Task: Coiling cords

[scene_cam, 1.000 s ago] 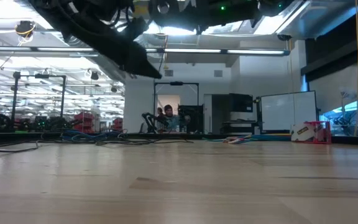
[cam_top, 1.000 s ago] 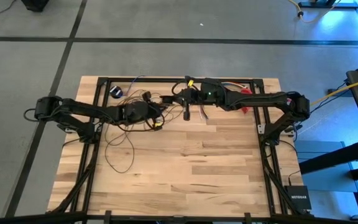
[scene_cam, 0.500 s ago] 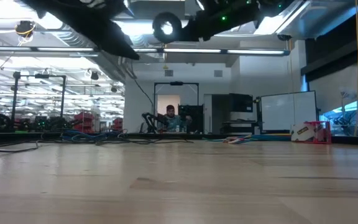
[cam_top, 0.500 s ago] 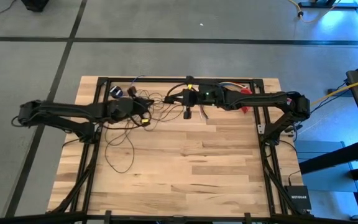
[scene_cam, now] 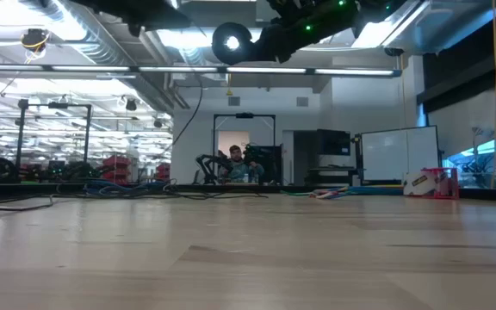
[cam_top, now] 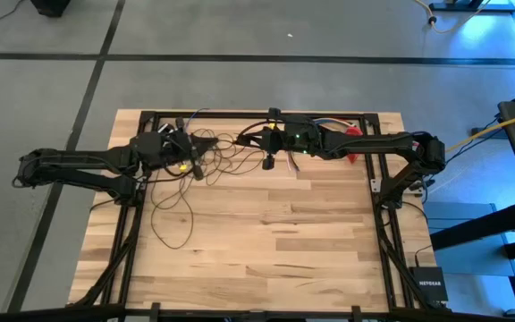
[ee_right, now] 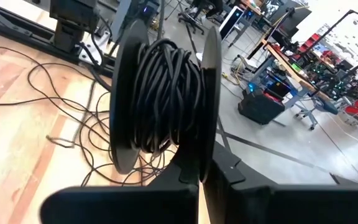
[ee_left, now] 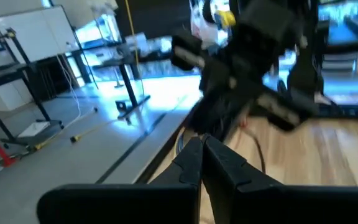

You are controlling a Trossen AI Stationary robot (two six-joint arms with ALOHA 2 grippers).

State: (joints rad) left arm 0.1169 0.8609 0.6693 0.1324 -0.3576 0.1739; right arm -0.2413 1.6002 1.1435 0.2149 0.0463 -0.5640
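A wooden table [cam_top: 266, 233] with a black frame stands on a gray floor [cam_top: 240, 80]. A small black box [cam_top: 429, 284] lies by its near right corner. In the room behind, a whiteboard [scene_cam: 399, 155] stands on the right and a person [scene_cam: 238, 164] sits far back.

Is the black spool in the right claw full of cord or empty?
Partly full. The spool carries many black windings, yet loose cord lies spread over the table.
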